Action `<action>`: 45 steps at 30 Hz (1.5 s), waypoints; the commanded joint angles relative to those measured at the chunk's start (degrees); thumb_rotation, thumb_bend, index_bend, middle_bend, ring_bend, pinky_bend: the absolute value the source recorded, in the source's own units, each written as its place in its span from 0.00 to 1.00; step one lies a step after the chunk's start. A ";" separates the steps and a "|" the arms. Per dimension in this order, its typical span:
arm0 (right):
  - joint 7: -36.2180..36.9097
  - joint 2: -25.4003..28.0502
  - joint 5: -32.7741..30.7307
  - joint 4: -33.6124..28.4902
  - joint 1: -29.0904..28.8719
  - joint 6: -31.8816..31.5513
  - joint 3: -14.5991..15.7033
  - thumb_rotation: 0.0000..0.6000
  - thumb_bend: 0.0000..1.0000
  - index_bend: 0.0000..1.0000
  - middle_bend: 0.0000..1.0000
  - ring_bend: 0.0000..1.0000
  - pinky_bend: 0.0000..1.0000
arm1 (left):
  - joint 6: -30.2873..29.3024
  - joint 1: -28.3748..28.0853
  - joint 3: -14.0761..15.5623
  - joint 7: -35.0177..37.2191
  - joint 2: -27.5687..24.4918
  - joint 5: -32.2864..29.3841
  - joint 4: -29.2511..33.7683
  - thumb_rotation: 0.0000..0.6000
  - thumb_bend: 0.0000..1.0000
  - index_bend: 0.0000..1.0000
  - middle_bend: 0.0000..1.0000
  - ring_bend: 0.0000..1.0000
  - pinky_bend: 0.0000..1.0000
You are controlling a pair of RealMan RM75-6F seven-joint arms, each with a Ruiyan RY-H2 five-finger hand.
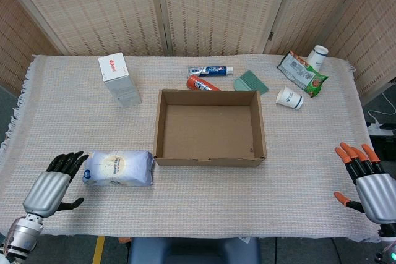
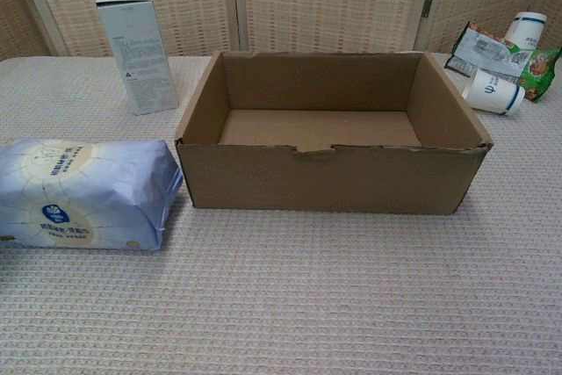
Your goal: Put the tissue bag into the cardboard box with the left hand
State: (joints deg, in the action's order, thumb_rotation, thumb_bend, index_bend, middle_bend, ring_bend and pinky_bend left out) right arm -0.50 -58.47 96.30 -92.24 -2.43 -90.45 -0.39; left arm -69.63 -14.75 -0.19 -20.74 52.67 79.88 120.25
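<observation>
The tissue bag [image 1: 118, 168], pale blue with a round yellow print, lies flat on the tablecloth just left of the cardboard box [image 1: 210, 161]; in the chest view the tissue bag [image 2: 81, 193] almost touches the cardboard box [image 2: 330, 177]. The box stands open and holds nothing. My left hand [image 1: 51, 187] hovers open at the front left, its fingers spread and close to the bag's left end. My right hand [image 1: 369, 182] is open at the front right corner, far from the box. Neither hand shows in the chest view.
A white carton [image 1: 118, 80] stands at the back left. Behind the box lie two toothpaste tubes [image 1: 206, 77] and a green brush [image 1: 250, 82]. A tipped paper cup [image 1: 289, 97], a snack bag [image 1: 302, 73] and another cup [image 1: 318, 56] sit at the back right.
</observation>
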 commanded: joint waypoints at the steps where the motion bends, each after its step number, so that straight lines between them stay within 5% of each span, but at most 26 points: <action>1: 0.29 0.11 0.07 -0.07 0.05 -0.27 -0.07 1.00 0.00 0.06 0.03 0.00 0.00 | 0.33 -1.28 -0.29 -7.10 4.43 -3.90 3.69 1.00 0.17 0.00 0.00 0.00 0.06; 9: 0.87 0.42 -0.03 -0.08 -0.02 -0.15 -0.05 1.00 0.00 0.06 0.03 0.00 0.00 | -2.62 -4.27 -3.36 -19.33 14.72 -11.45 3.34 1.00 0.17 0.00 0.00 0.00 0.05; 19: 1.35 0.79 -0.47 -0.20 0.06 -0.50 -0.37 1.00 0.00 0.06 0.03 0.00 0.00 | -2.19 -8.81 -6.12 -25.25 20.58 -18.50 -2.18 1.00 0.17 0.00 0.00 0.00 0.05; 45: 1.22 0.70 -0.82 -0.06 0.05 -0.64 -0.67 1.00 0.00 0.06 0.03 0.00 0.00 | 3.32 -16.89 -5.84 -25.72 22.54 -30.92 -11.19 1.00 0.18 0.00 0.00 0.00 0.05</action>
State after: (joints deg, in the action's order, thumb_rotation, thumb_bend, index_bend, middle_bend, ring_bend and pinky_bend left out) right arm 0.73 -57.77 95.48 -92.29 -2.38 -91.10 -1.07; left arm -66.55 -31.39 -6.08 -46.43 75.08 49.25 109.30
